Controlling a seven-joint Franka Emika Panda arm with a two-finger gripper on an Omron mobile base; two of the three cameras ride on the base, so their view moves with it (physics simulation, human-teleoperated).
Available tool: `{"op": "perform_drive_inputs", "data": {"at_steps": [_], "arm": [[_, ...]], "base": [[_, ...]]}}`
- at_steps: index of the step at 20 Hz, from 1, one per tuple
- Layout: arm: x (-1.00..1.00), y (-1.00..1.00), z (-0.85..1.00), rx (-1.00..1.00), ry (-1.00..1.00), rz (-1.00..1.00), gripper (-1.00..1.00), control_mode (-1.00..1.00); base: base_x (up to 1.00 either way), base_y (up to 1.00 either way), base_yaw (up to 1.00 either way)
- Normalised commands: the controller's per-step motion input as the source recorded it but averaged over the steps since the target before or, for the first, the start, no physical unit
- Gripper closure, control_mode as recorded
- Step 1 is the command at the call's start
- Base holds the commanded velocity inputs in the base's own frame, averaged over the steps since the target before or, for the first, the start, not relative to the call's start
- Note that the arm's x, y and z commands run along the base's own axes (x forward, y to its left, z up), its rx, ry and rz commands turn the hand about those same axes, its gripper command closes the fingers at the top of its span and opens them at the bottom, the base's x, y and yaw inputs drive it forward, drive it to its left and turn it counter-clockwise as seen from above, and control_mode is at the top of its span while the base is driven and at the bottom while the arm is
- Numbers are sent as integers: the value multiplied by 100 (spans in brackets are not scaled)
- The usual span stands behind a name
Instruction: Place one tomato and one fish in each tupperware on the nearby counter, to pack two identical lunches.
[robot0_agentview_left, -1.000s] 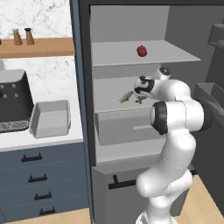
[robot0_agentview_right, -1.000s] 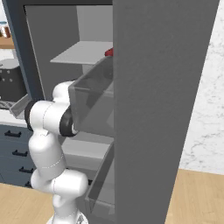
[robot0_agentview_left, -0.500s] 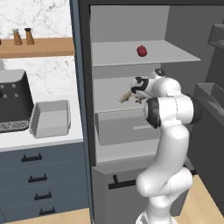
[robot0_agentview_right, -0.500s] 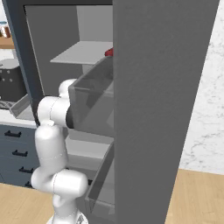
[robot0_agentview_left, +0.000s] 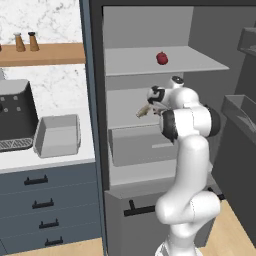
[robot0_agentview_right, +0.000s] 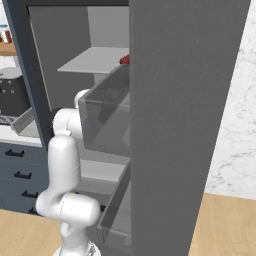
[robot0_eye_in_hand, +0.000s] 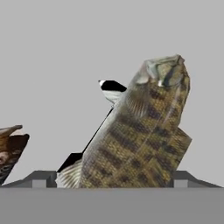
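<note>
Left base view: arm reaches into the open fridge, gripper (robot0_agentview_left: 150, 102) at the middle shelf just over a fish (robot0_agentview_left: 143, 111). One tomato (robot0_agentview_left: 162, 58) sits on the upper shelf, well apart from the hand. One tupperware (robot0_agentview_left: 57, 135) waits on the counter (robot0_agentview_left: 30, 159) beside the fridge, nothing in it, so packing looks barely begun.

Right base view: fridge door (robot0_agentview_right: 185, 115) blocks most of the interior. A sliver of the tomato (robot0_agentview_right: 124, 60) pokes past its edge on the upper shelf.

Hand view: the fish (robot0_eye_in_hand: 140, 135) lies right between the two fingertips (robot0_eye_in_hand: 43, 178), tilted, head away from the camera. Jaws stand wide, one tip either side of the body, not pinching it yet; contact I can't tell. Reads as lined up to close on it. A second fish (robot0_eye_in_hand: 9, 151) is near the left edge.
</note>
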Motion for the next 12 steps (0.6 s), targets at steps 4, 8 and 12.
{"op": "perform_drive_inputs", "data": {"at_steps": [4, 8, 12], "arm": [[6, 0, -8, -1, 3, 0, 100, -100], [0, 0, 0, 0, 0, 0, 100, -100], [-13, 0, -4, 0, 0, 0, 100, -100]], "base": [[0, 0, 0], [0, 0, 0], [0, 0, 0]]}}
